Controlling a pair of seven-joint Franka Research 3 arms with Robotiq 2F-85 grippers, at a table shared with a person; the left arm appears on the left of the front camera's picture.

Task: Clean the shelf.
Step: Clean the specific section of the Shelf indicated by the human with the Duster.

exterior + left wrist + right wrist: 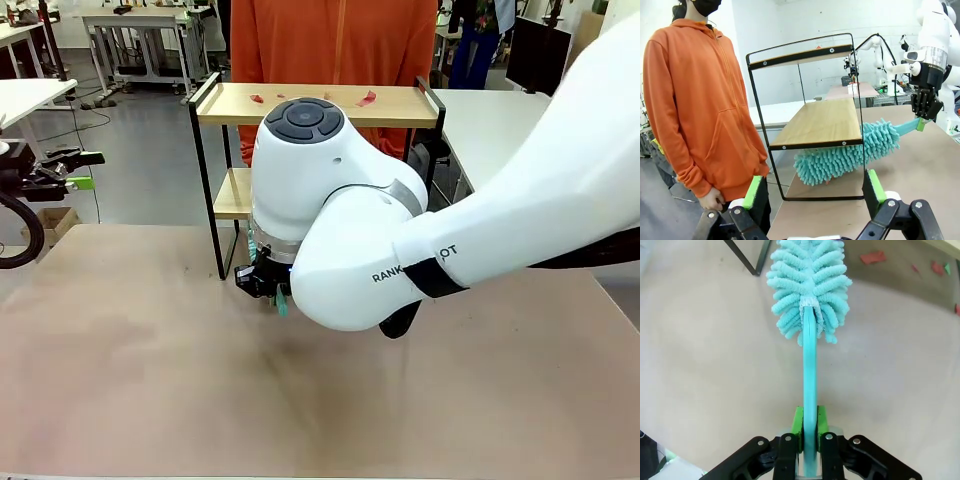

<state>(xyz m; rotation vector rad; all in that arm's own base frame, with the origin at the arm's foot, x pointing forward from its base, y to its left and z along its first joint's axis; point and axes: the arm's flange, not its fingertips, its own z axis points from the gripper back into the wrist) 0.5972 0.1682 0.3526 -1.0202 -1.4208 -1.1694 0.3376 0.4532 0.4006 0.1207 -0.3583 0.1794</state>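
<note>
One shelf point(400, 108), two boards — at least three red scraps point(367, 98) on top. The right gripper point(810, 424) clamps one teal duster point(807, 285); the left gripper point(813, 191) gapes empty.

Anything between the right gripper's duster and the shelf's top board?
Yes. The duster head lies low, apparently under the shelf's lower board; that board sits between it and the top board with red scraps.

- "RANK": black letters on white shell of right arm point(520, 200), nr the elbow; word looks incomplete.
- "OT": same shell, just past black band point(432, 277); rest unreadable.
</note>
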